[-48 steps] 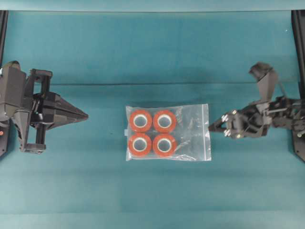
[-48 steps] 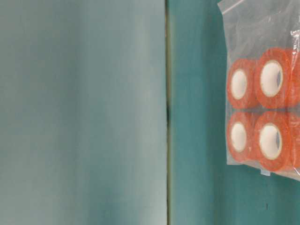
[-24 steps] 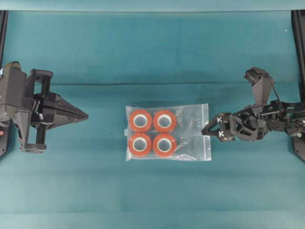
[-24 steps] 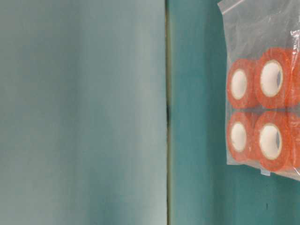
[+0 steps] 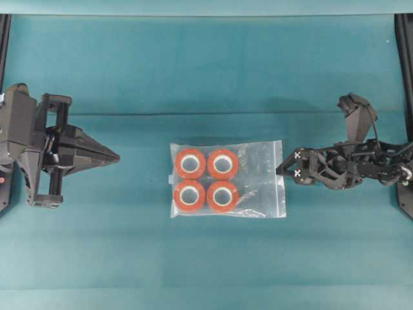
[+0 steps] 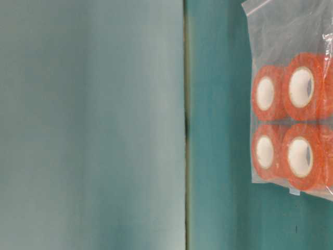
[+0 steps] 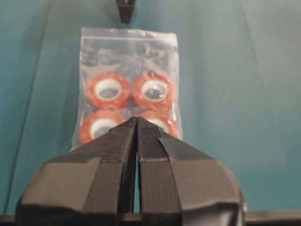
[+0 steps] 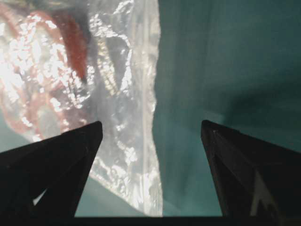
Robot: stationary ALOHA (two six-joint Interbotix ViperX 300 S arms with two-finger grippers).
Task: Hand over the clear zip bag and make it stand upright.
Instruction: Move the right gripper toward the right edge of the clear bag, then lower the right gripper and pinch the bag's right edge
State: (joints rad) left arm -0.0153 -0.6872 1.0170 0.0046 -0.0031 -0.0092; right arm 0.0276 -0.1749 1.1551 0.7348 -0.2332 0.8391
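Plastic crinkles across the clear zip bag (image 5: 227, 179), which lies flat mid-counter (image 5: 206, 71) with four orange-red tape rolls (image 5: 206, 179) grouped in its left half. The right gripper (image 5: 288, 169) sits just beside the bag's zip edge, jaws spread wide and holding nothing; its wrist view shows that edge between the two fingers (image 8: 56, 160). The left gripper (image 5: 115, 156) stays well apart, pointed at the bag, jaws pressed together and empty.
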